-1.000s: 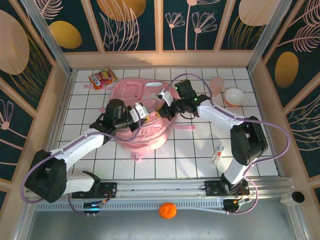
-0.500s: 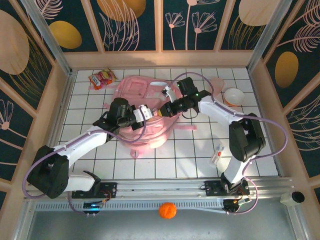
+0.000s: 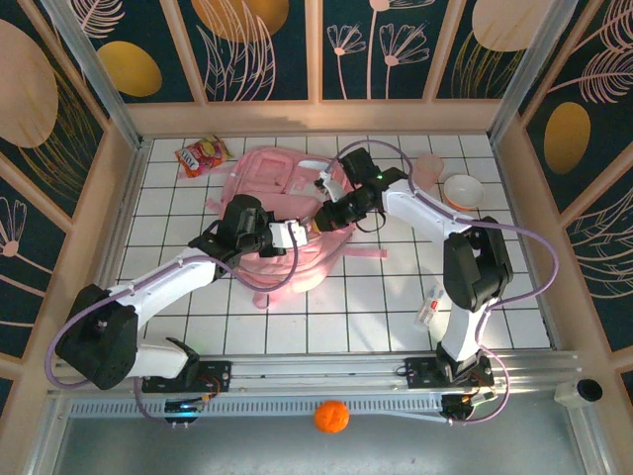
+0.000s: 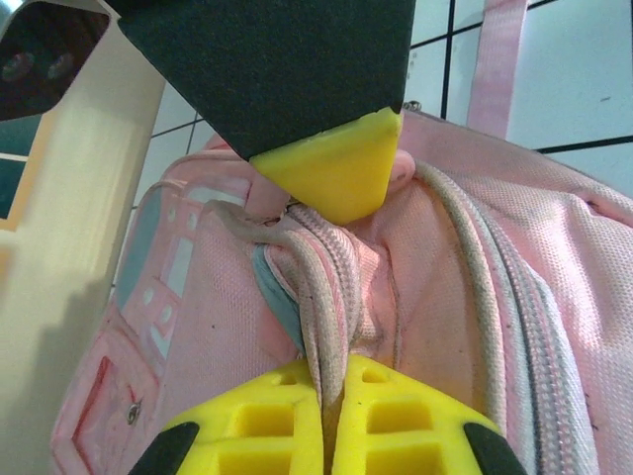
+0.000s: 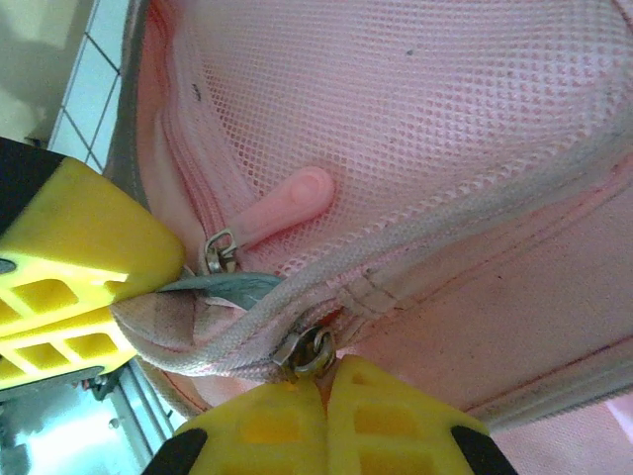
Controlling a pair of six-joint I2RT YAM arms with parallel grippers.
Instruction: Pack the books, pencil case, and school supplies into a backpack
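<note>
**A:** Where is the backpack (image 3: 280,213) lying?

**B:** Flat on the tiled table (image 3: 376,297), about the middle and a little to the far left, with both arms reaching in over it. Its middle is where the work is.

**A:** What does the left gripper (image 4: 323,378) have?

**B:** Its yellow pads are pressed together on the zip track (image 4: 318,287), with the pale tape and a fold of pink fabric pinched between them. I'd judge that it is bracing the bag so the cloth stays taut.

**A:** And the right gripper (image 5: 323,384)?

**B:** It is closed too, just beside the left one. The metal zip slider (image 5: 310,348) sits right at its fingertips and seems to be nipped there. One arm anchoring and the other drawing the slider looks like the plan. A soft bag would probably bunch up otherwise.

**A:** Is anything packed yet?

**B:** I can't tell, because the opening is squeezed narrow.

**A:** What is around it?

**B:** A white oblong item (image 3: 429,307) with red marks lies near right, well apart from the bag. A snack bag (image 3: 201,155) sits far left and a cup (image 3: 462,190) far right.
</note>
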